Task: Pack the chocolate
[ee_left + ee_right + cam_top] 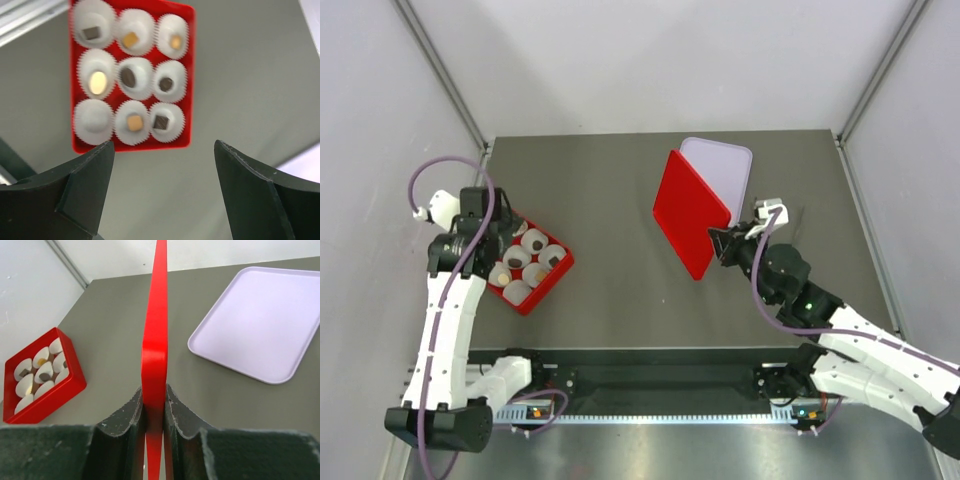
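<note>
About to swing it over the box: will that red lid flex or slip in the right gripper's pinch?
Probably stiff: the red lid stands straight out of the right gripper with no sag. Likely light, being so thin. It could pivot or slip, since only one edge is pinched and the surface looks smooth.

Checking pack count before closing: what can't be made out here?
- Left wrist view: blurred; chocolate edges soft, bottom-left cup looks empty, unsure.
- Top view: left arm covers part of the red box; pieces too small to count.
- Top view: red lid hides the tray's left side.
- Right wrist view: lid edge-on in right pincer, faces unseen; tray cut by right edge.
</note>
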Available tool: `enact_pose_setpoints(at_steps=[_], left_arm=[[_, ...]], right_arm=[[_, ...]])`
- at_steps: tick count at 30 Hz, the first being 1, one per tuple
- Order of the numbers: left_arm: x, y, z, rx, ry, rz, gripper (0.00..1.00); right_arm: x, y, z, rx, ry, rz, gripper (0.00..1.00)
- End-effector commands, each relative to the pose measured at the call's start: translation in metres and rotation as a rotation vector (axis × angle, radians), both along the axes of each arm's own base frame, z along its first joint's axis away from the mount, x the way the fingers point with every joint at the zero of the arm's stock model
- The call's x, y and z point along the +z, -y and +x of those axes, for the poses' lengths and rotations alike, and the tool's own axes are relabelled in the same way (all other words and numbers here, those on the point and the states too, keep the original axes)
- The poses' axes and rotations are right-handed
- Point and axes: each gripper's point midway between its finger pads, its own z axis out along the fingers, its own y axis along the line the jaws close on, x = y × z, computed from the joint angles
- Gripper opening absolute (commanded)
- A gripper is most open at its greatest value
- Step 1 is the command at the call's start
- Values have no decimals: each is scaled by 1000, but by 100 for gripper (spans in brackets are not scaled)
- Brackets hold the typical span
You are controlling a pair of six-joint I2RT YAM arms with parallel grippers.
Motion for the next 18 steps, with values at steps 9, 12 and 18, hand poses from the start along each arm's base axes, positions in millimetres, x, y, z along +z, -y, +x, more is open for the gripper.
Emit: enact_pose_setpoints(at_steps=[9,12,18], left_arm=[[-22,-91,-36,275,-174,97,84],[-36,-96,-43,332,-181,92,82],[-87,-96,-50,404,-205,0,75]], right_arm=[[52,-36,-5,133,73,174,0],[46,-38,-5,141,58,181,0],[40,-38,-3,130,28,146,0]])
